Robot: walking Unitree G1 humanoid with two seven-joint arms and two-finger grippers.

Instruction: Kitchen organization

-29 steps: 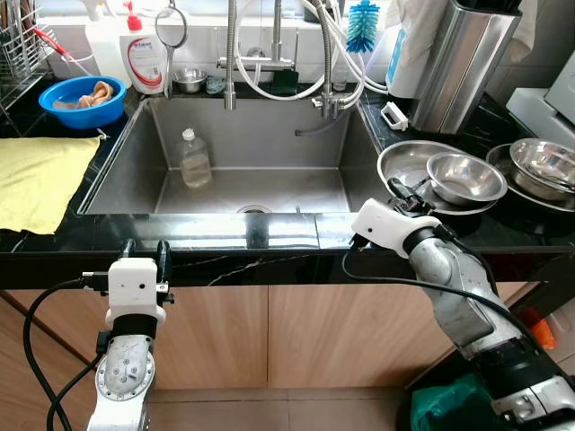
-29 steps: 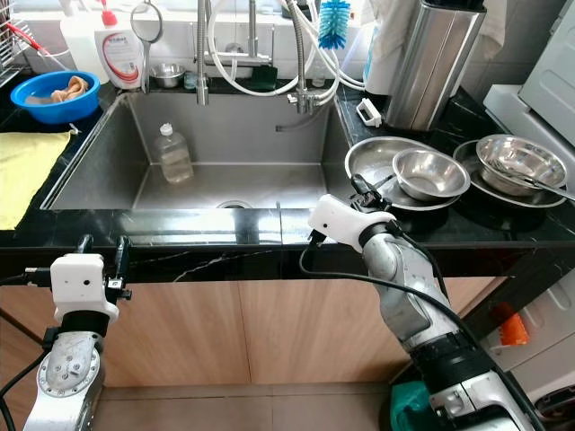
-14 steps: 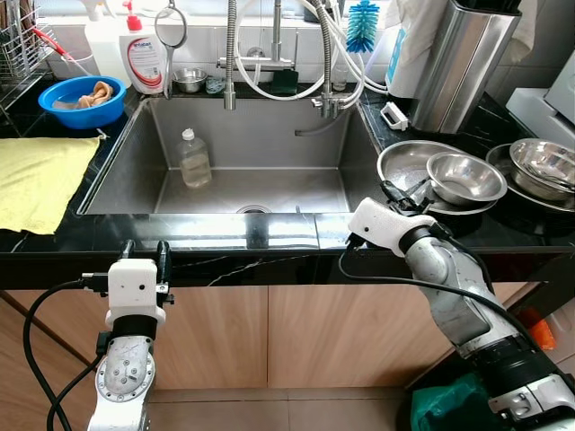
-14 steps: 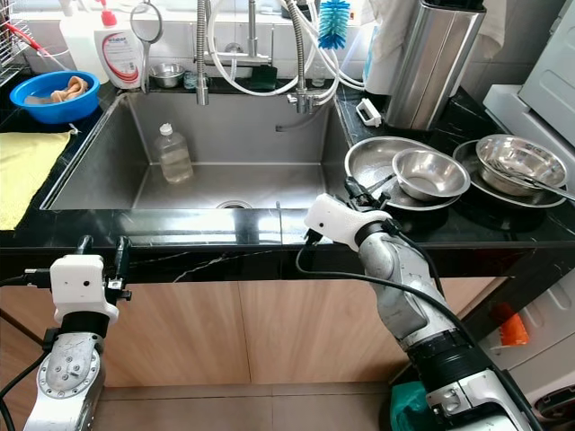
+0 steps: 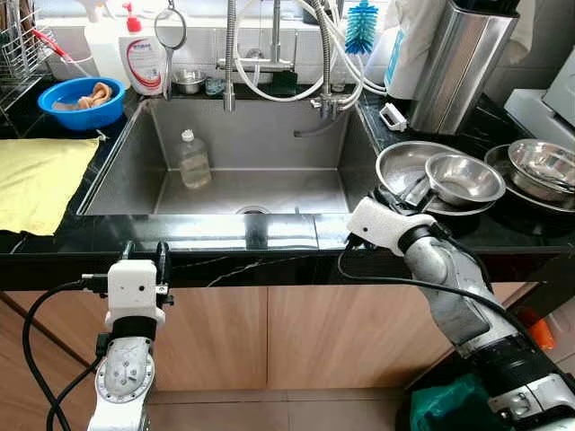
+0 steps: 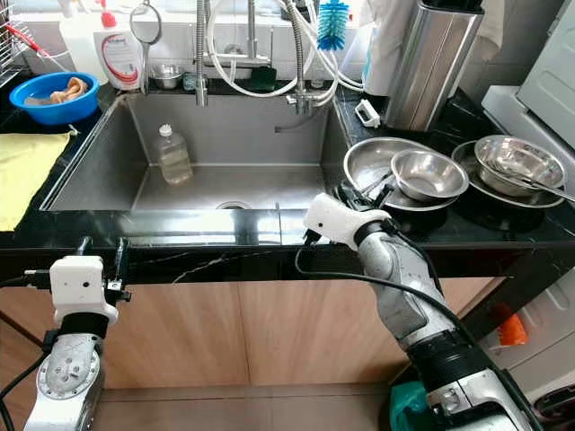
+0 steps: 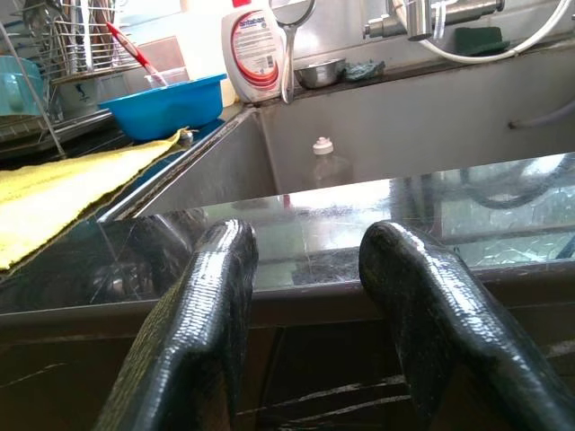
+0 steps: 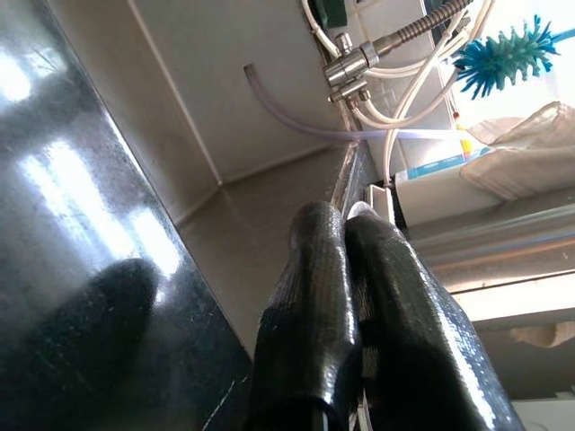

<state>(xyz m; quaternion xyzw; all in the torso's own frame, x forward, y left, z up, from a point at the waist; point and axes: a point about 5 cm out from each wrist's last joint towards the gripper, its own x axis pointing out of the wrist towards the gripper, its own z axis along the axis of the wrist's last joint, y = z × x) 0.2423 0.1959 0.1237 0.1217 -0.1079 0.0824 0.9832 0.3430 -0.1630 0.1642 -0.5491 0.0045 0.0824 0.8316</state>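
I'm reaching my right gripper [image 5: 388, 196], fingers pressed together and empty, toward the steel bowl [image 5: 464, 178] nested in a pan [image 5: 400, 164] at the counter's [image 5: 269, 235] front-right edge. It's looking light, rigid, slippery; I'm judging its thin rim best.

A brushed steel sink [image 5: 135, 162] is set into a glossy black stone counter [image 5: 225, 235]. Polished metal bowls [image 5: 464, 178] are stacked at the counter's right end. A matt yellow cloth [image 5: 36, 180] is spread at its left end, beside a blue plastic bowl [image 5: 67, 106]. Wood-grain cabinet fronts [image 5: 269, 332] are seen below.
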